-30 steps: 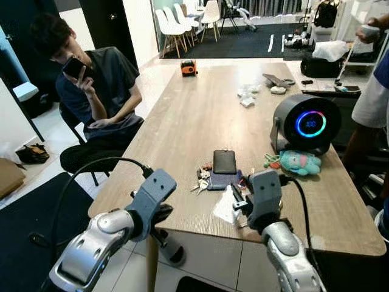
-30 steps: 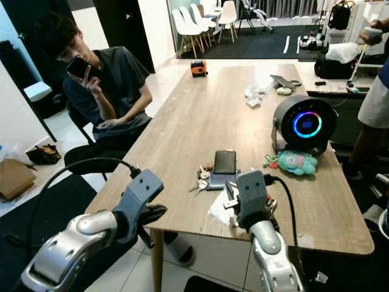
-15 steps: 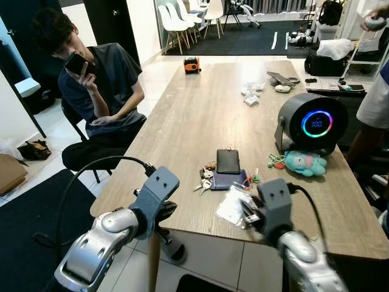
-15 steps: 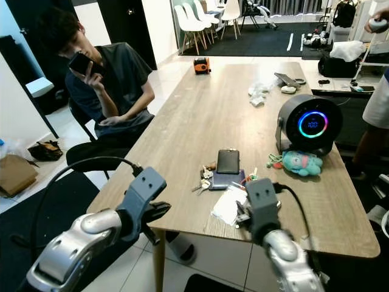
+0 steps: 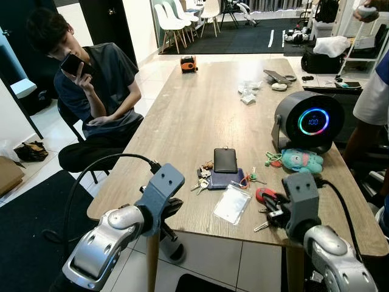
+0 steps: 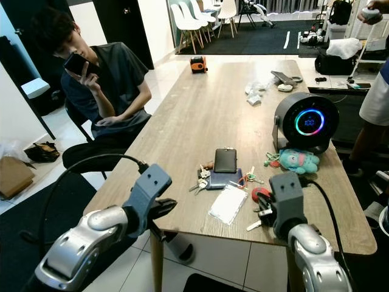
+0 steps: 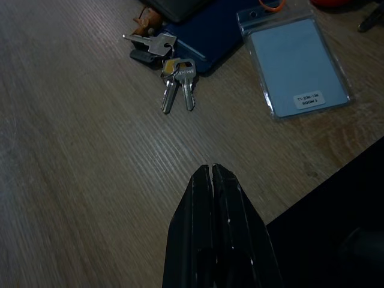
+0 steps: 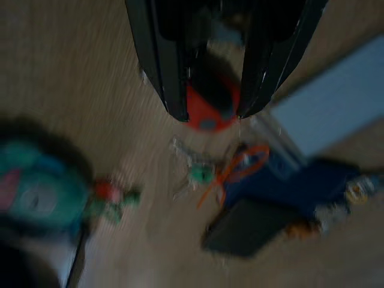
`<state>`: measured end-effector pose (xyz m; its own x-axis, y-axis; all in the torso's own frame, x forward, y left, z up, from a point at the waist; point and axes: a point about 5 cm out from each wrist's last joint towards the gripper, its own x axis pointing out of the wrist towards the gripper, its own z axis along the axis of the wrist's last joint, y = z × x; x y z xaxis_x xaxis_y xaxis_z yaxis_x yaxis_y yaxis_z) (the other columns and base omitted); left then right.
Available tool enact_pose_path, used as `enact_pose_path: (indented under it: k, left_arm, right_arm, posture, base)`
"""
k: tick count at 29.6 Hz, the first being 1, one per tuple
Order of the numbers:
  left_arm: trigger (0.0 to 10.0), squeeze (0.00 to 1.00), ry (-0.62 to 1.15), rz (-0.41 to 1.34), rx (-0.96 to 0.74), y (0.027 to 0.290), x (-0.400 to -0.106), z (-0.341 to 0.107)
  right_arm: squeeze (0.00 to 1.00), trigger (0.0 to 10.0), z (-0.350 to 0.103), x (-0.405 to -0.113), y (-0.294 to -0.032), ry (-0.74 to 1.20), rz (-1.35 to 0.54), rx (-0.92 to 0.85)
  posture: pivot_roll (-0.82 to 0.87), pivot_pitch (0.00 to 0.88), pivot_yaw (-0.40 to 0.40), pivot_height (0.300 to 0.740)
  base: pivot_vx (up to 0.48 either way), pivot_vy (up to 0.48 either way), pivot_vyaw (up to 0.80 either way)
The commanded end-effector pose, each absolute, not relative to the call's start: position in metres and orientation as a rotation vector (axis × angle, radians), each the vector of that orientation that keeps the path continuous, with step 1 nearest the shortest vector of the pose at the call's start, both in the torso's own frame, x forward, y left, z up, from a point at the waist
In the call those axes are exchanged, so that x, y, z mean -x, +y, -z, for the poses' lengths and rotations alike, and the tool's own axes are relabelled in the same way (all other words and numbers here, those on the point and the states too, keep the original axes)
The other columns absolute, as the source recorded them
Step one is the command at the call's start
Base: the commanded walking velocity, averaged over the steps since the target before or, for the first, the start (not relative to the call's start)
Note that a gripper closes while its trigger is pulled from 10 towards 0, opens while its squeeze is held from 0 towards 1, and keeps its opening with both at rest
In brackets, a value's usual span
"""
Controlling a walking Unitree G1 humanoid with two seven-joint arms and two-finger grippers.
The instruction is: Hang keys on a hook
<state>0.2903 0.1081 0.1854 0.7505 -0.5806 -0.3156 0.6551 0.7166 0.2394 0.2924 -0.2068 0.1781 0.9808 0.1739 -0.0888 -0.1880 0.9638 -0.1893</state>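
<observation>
The right gripper [image 8: 210, 111] is seen open around the red fob [image 5: 265, 194] of a key bunch [image 5: 265, 210] near the table [image 5: 188, 121] edge; the left gripper [image 7: 211, 174] is closed and empty; the keys are judged light, stiff, loose and slippery, so the fob should be gripped.

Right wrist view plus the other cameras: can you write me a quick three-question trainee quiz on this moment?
1. True or false: the left gripper is shut, hovering above the table.
2. Which thing sits at the right gripper's fingertips? A. red key fob B. teal plush toy C. orange tape measure
3. What colour is the flat pouch under the black phone?

Key: 1 true; 2 A; 3 blue.
</observation>
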Motion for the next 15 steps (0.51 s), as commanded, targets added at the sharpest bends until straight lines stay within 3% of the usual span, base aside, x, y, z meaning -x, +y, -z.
enact_pose_path:
  k: [1,8,15]
  left_arm:
    - [10.0,0.0,0.246,0.693,-0.347,0.107,-0.289,-0.177]
    - [10.0,0.0,0.247,0.691,-0.346,0.107,-0.288,-0.176]
    - [10.0,0.0,0.246,0.703,-0.346,0.104,-0.29,-0.175]
  right_arm:
    - [0.0,10.0,-0.186,-0.287,-0.205,0.072,-0.232,0.2]
    - [0.0,10.0,-0.186,-0.266,-0.209,0.135,-0.322,0.224]
    - [0.0,10.0,-0.165,-0.252,-0.236,0.252,-0.217,0.244]
  posture:
    - [0.0,0.133,0.116,0.74]
    - [0.0,0.138,0.111,0.74]
    - [-0.02,0.145,0.126,0.74]
  base:
    - [0.0,0.0,0.0]
    - [0.0,0.0,0.0]
    - [0.0,0.0,0.0]
